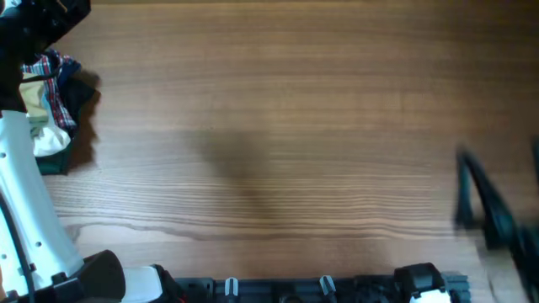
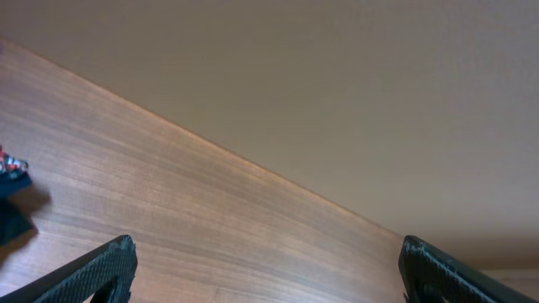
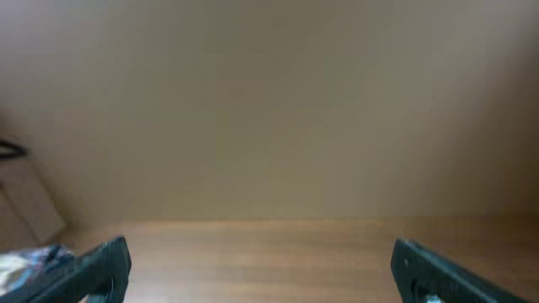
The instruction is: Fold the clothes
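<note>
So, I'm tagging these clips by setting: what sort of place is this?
Likely an indoor robot test bench: a wooden table, a plain beige wall behind it, a white robot arm at its edge, a heap of garments at one side.

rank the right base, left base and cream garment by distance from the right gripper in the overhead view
1. right base, bottom right, near the right gripper
2. left base, bottom left
3. cream garment, far left edge

Wood-grain table (image 1: 295, 126), plain beige wall (image 2: 379, 84) behind
</note>
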Available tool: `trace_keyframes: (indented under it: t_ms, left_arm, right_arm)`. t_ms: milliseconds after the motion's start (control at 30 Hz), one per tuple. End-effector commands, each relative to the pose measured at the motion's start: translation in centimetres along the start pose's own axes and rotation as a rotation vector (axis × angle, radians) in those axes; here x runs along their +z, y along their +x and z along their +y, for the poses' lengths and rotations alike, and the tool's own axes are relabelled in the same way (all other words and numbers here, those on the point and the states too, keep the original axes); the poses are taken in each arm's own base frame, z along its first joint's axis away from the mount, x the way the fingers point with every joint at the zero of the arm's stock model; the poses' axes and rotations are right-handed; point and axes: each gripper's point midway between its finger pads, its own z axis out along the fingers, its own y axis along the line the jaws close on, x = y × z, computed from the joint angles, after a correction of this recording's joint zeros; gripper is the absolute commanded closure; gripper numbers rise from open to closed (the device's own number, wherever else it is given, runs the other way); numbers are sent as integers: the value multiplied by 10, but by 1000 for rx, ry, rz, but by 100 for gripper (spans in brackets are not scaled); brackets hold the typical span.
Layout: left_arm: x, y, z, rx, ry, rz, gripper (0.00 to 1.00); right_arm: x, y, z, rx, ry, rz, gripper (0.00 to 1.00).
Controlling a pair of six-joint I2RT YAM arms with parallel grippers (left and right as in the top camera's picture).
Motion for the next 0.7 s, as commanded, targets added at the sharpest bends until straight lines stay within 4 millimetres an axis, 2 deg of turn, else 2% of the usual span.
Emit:
trace_keyframes:
  t_ms: [0, 67, 100, 167, 267, 300, 467, 533, 600, 667]
  left_arm:
    - [1, 0, -2, -4, 7, 2, 0]
    - [1, 0, -2, -4, 7, 2, 0]
    - [1, 0, -2, -4, 7, 2, 0]
    - [1, 0, -2, -4, 7, 2, 0]
    - [1, 0, -2, -4, 7, 2, 0]
    - [1, 0, -2, -4, 7, 2, 0]
    - [1, 0, -2, -4, 7, 2, 0]
    - [1, 0, -2, -4, 7, 2, 0]
    - [1, 0, -2, -4, 7, 2, 0]
    - [1, 0, -2, -4, 7, 2, 0]
  right_arm:
    - [-59, 23, -3, 17, -7, -17, 0]
    - [-84, 47, -7, 24, -2, 13, 0]
    - [-88, 55, -9, 22, 5, 25, 0]
    - [-88, 74, -12, 23, 12, 65, 1]
    - [-70, 106, -18, 34, 38, 120, 1]
    - [-62, 111, -20, 34, 45, 121, 0]
    - [22, 135, -27, -21, 39, 40, 0]
    - [60, 156, -31, -31, 30, -19, 0]
    - [86, 171, -34, -31, 14, -125, 0]
    - [98, 182, -37, -28, 3, -201, 0]
